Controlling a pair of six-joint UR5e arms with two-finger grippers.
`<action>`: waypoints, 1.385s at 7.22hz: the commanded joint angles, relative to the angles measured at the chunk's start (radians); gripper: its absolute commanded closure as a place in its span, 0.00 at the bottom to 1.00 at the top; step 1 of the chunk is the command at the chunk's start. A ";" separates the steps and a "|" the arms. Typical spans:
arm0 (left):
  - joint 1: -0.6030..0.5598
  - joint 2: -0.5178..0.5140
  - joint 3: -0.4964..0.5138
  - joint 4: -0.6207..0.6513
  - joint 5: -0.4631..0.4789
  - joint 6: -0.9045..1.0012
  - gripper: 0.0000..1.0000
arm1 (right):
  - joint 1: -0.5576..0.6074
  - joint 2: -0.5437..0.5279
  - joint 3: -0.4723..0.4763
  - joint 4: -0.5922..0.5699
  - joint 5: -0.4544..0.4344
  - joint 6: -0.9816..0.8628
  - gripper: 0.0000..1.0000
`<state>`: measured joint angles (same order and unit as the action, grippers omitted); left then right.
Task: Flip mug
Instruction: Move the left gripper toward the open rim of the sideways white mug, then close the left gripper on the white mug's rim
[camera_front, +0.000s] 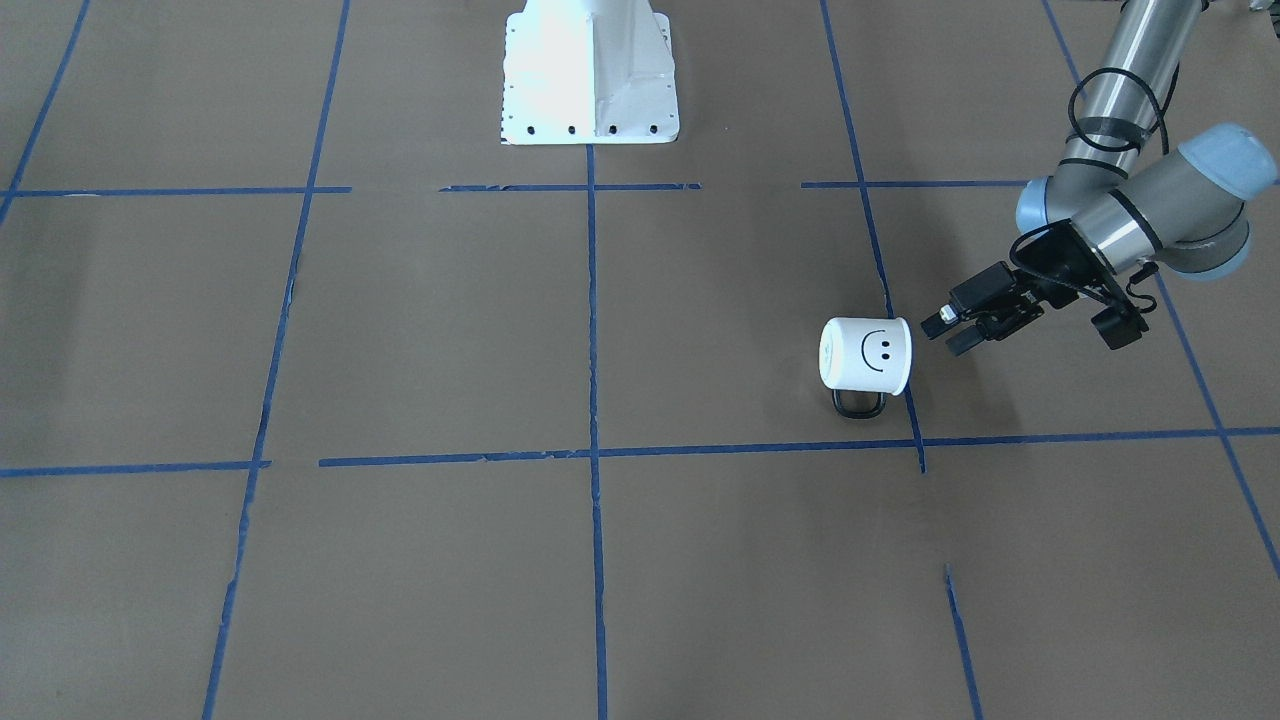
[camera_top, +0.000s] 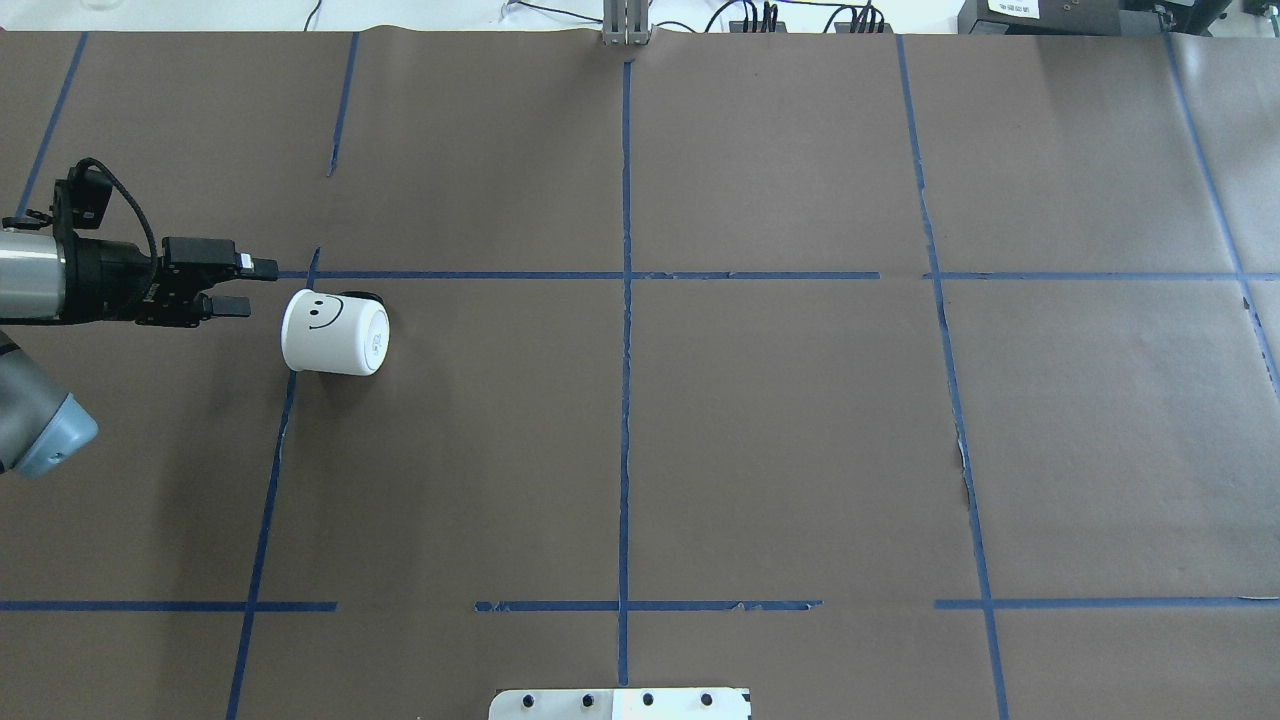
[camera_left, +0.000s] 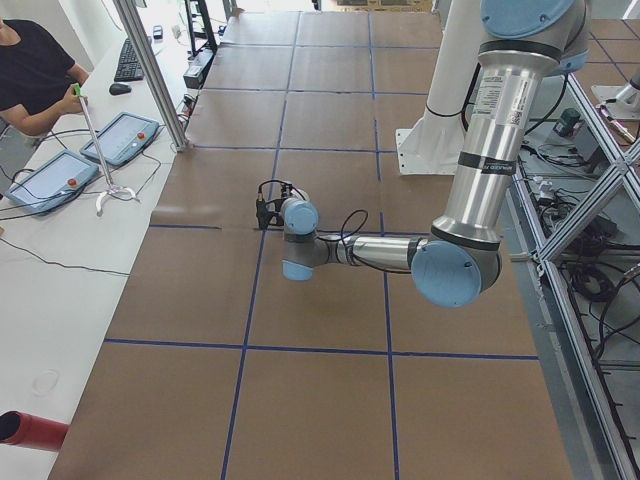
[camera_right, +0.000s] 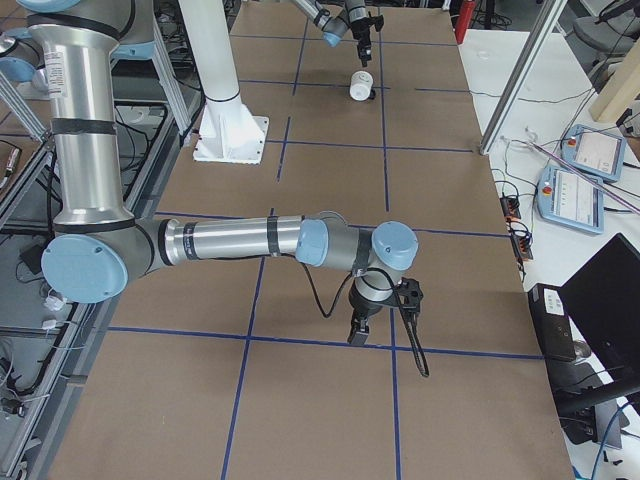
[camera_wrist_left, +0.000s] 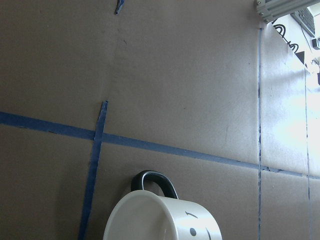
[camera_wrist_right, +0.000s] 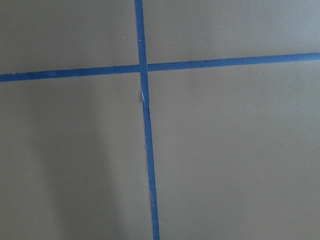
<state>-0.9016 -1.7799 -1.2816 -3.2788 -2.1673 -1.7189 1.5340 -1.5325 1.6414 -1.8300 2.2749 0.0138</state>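
The mug (camera_top: 335, 332) is white with a black smiley face and lies on its side on the brown table. Its black handle (camera_top: 362, 296) points to the far side. It also shows in the front-facing view (camera_front: 866, 354), the right view (camera_right: 360, 85) and the left wrist view (camera_wrist_left: 162, 217), where its end faces the camera. My left gripper (camera_top: 250, 287) is open and empty, level with the mug and a short gap to its left, not touching it. My right gripper (camera_right: 358, 335) shows only in the right view, low over bare table; it is empty, but I cannot tell whether it is open or closed.
Blue tape lines (camera_top: 625, 300) divide the brown paper-covered table into squares. The white robot pedestal (camera_front: 590, 75) stands at the table's robot-side edge. An operator (camera_left: 35, 75) sits at a side bench with control tablets (camera_left: 120, 138).
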 joint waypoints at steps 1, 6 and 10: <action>0.064 -0.013 0.008 -0.041 0.110 -0.031 0.00 | 0.000 0.000 0.000 0.000 0.000 0.000 0.00; 0.093 -0.035 0.039 -0.041 0.113 -0.030 0.00 | 0.000 -0.002 0.000 0.000 0.000 0.000 0.00; 0.115 -0.036 0.038 -0.041 0.113 -0.028 0.37 | 0.000 0.000 0.000 0.000 0.000 0.000 0.00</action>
<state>-0.7940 -1.8161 -1.2432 -3.3187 -2.0540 -1.7484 1.5340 -1.5329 1.6414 -1.8300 2.2749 0.0138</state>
